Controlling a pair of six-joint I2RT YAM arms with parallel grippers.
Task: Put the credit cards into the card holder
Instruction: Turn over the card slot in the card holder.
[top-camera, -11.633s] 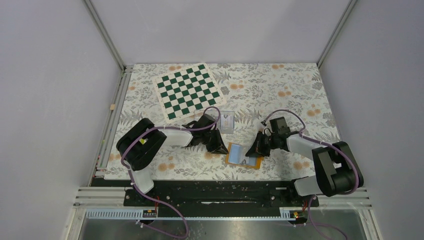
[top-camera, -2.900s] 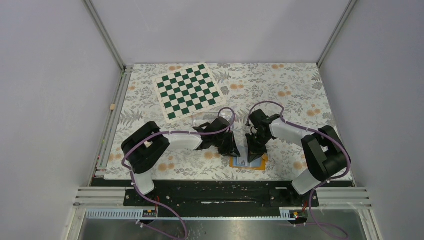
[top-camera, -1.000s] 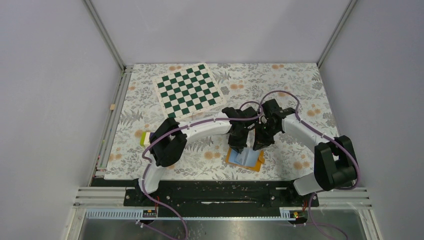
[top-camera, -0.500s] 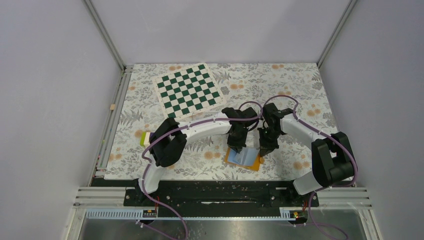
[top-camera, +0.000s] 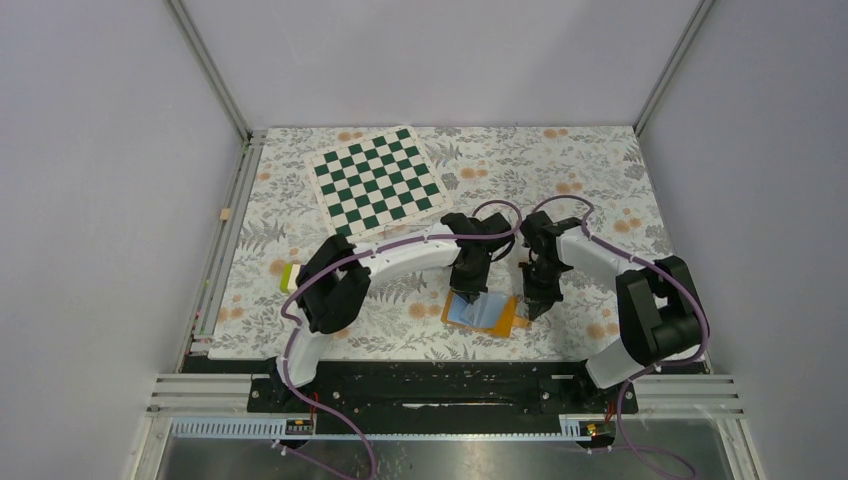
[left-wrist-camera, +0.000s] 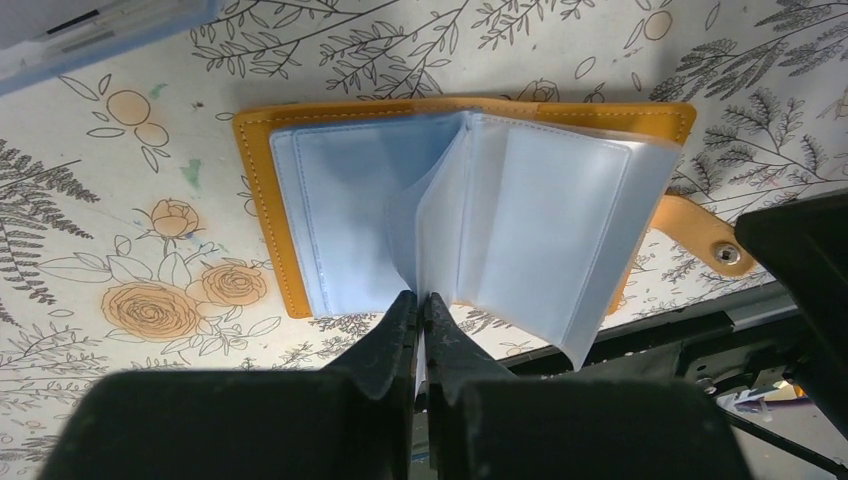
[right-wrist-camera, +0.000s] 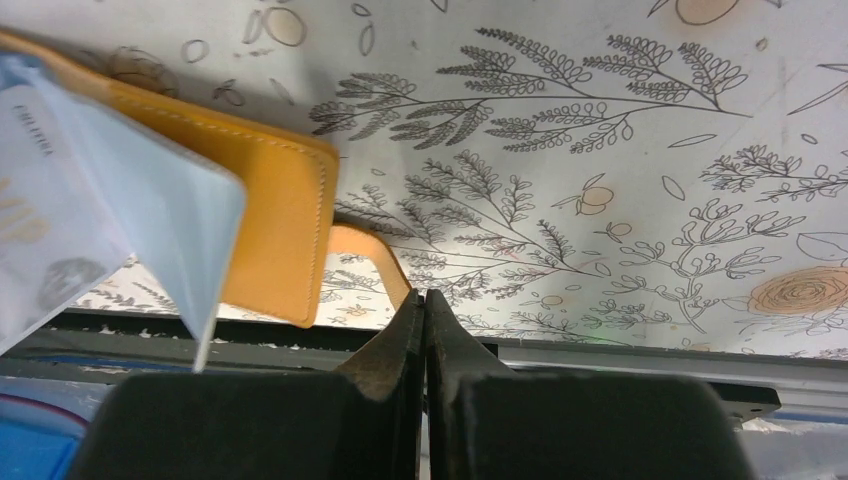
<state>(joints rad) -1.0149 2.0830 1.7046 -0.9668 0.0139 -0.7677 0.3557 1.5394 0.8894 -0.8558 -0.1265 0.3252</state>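
The card holder (top-camera: 497, 318) lies open on the floral table near the front edge, orange outside (left-wrist-camera: 255, 200) with light blue clear sleeves inside. My left gripper (left-wrist-camera: 420, 300) is shut on one raised sleeve (left-wrist-camera: 440, 230) at the middle fold; it also shows in the top view (top-camera: 468, 292). My right gripper (right-wrist-camera: 422, 300) is shut just over the holder's orange strap (right-wrist-camera: 365, 250) at its right edge, also seen from above (top-camera: 533, 300). A printed card (right-wrist-camera: 30, 190) shows through a sleeve at the left of the right wrist view. No loose cards show.
The green and white chessboard (top-camera: 377, 182) lies at the back left. A corner of the clear plastic box (left-wrist-camera: 90, 30) sits just beyond the holder. A small yellow-green item (top-camera: 287, 277) lies by the left arm's elbow. The table's front edge and black rail (right-wrist-camera: 620, 360) are close.
The right gripper has moved to the holder's right edge, just over the strap. The holder has shifted slightly left. The left gripper stays on the sleeves.
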